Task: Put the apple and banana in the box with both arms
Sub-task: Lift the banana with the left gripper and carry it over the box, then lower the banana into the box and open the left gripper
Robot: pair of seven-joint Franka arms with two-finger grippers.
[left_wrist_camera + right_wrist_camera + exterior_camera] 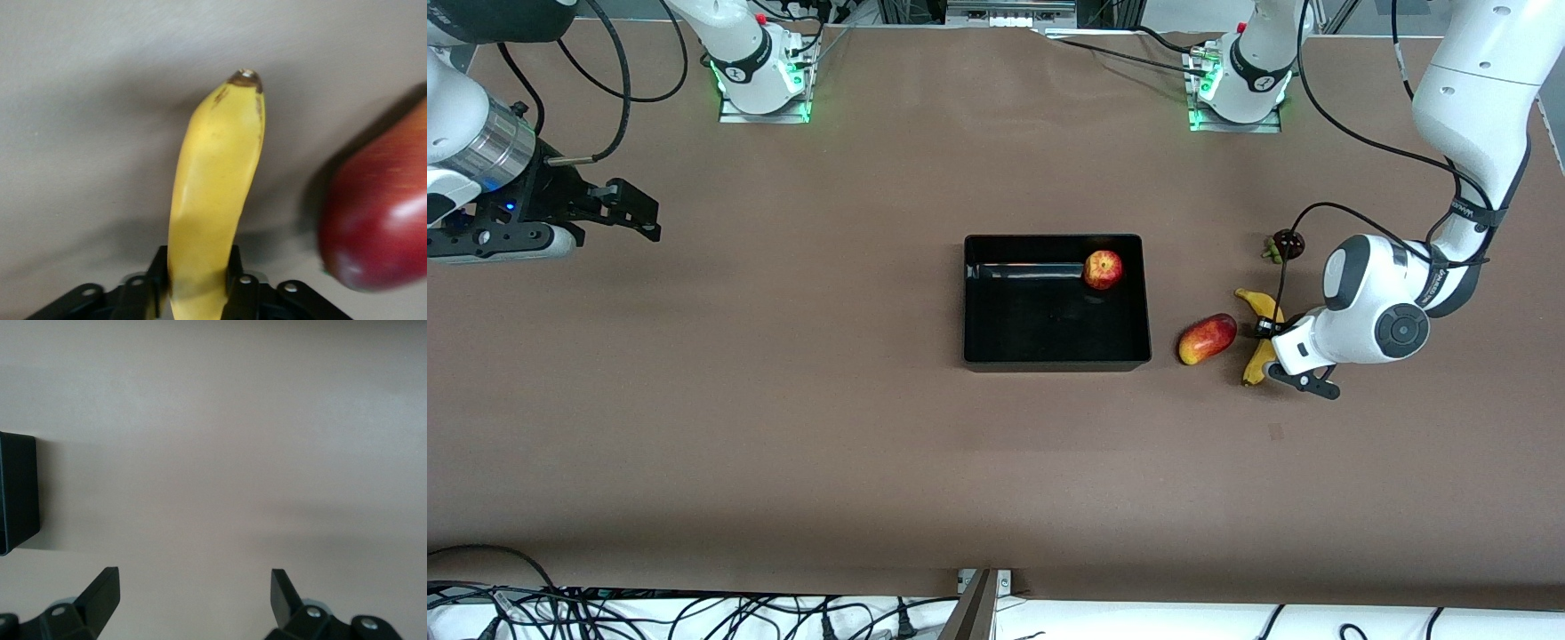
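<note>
The apple (1103, 268) lies in the black box (1054, 364), in the corner toward the robots' bases and the left arm's end. The yellow banana (1263, 333) lies on the table beside the box, toward the left arm's end. My left gripper (1276, 354) is low over it and closing on its middle. In the left wrist view the banana (213, 193) runs out from between the left gripper's (197, 263) fingers, both touching it. My right gripper (647, 218) is open and empty over bare table at the right arm's end, and it shows open in its wrist view (193, 583).
An elongated red-and-yellow fruit (1207, 339) lies between the box and the banana, close to both; it also shows in the left wrist view (377, 207). A small dark red fruit (1286, 244) lies farther from the front camera than the banana. A box corner (17, 493) shows in the right wrist view.
</note>
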